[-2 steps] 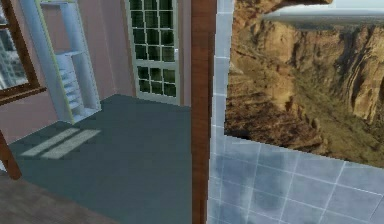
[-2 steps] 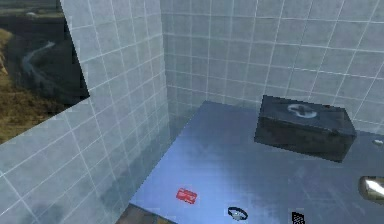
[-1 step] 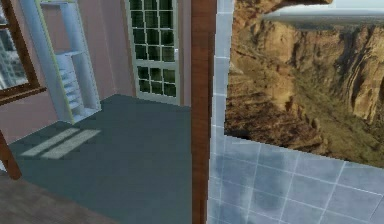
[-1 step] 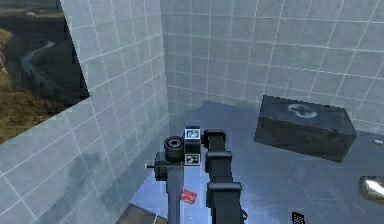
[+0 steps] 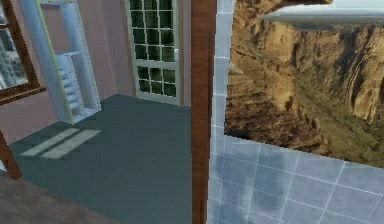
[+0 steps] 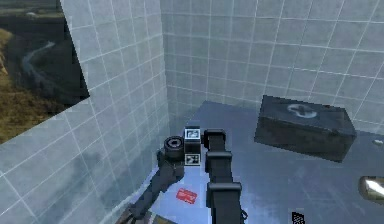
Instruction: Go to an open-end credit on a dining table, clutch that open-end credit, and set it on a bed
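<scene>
In the arm side view my arm (image 6: 222, 185) rises from the bottom edge over a grey-blue table top, with two white marker squares (image 6: 190, 135) at its far end. Left of them the gripper (image 6: 138, 208) slants down toward the bottom edge, its dark body close to a tiled wall. A small flat red thing with white marks (image 6: 186, 195) lies on the table top between the gripper and the arm. The gripper's far end is hard to make out, so I cannot tell whether it holds anything.
A dark box (image 6: 305, 125) stands on the table by the far tiled wall (image 6: 260, 50). A big canyon picture (image 5: 305, 75) hangs on the tiled wall. Past a brown door frame (image 5: 203, 100), a room holds a white shelf (image 5: 72, 60) and a glass door (image 5: 157, 50).
</scene>
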{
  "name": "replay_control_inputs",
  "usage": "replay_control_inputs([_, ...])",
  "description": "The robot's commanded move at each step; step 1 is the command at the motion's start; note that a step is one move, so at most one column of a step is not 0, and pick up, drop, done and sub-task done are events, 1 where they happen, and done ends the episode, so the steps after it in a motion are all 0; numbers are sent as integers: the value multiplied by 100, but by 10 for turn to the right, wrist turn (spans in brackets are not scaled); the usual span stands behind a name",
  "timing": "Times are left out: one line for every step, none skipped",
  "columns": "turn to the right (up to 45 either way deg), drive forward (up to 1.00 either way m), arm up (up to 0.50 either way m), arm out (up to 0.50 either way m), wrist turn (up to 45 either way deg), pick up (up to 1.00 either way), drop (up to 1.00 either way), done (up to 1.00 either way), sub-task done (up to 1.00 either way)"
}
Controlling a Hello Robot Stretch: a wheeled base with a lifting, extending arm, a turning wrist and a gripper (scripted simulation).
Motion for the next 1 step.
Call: replay_control_inputs([0, 0, 0, 0, 450, 0, 0, 0, 0])
